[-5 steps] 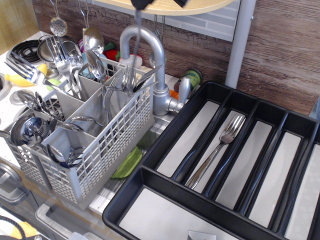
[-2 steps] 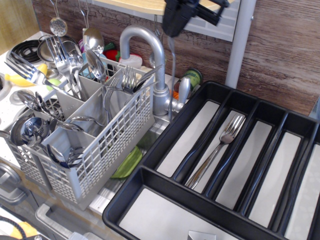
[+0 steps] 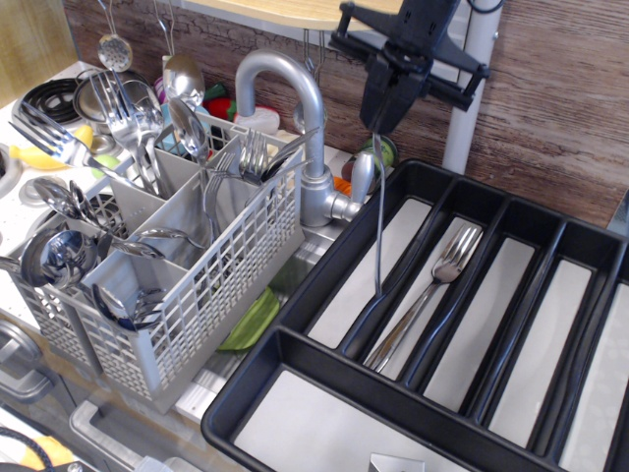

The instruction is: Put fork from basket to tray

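My gripper is shut on a slim steel fork that hangs straight down from it, handle end low, above the left compartments of the black tray. The fork's lower tip is near the divider between the first two long compartments. A second fork lies in the tray's second long compartment. The light grey lattice basket stands to the left, holding several forks and spoons upright.
A grey curved tap rises between the basket and the tray. A grey post stands behind the tray, right of my gripper. Hanging utensils and a stove ring are at the far left. A green item lies under the basket's edge.
My gripper has carried the fork from above the basket to the right and down. It now hangs over the tray's left compartments.
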Motion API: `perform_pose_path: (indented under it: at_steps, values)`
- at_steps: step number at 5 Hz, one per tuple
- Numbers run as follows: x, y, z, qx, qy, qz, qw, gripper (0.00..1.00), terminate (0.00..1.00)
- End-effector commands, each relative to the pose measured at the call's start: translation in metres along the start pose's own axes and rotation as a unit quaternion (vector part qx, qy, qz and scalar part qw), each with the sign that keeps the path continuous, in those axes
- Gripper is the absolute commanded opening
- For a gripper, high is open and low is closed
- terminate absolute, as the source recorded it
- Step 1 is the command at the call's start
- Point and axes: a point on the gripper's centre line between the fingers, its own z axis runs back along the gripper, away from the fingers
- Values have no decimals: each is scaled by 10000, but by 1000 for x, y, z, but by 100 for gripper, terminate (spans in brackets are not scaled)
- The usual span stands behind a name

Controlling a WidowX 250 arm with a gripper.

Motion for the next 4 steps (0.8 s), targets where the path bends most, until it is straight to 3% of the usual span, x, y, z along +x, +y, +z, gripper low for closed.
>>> perform_pose_path:
  at_steps: [1,2,3,4]
  values:
    - [9,-12,0,-106,-148,-157,9997,0,0]
    - [16,-11,-33,-30,-236,-391,9989,0,0]
    - [18,-8,-44,49,-343,-486,9982,0,0]
    - [16,-7,-67,-126,-429,-500,9977,0,0]
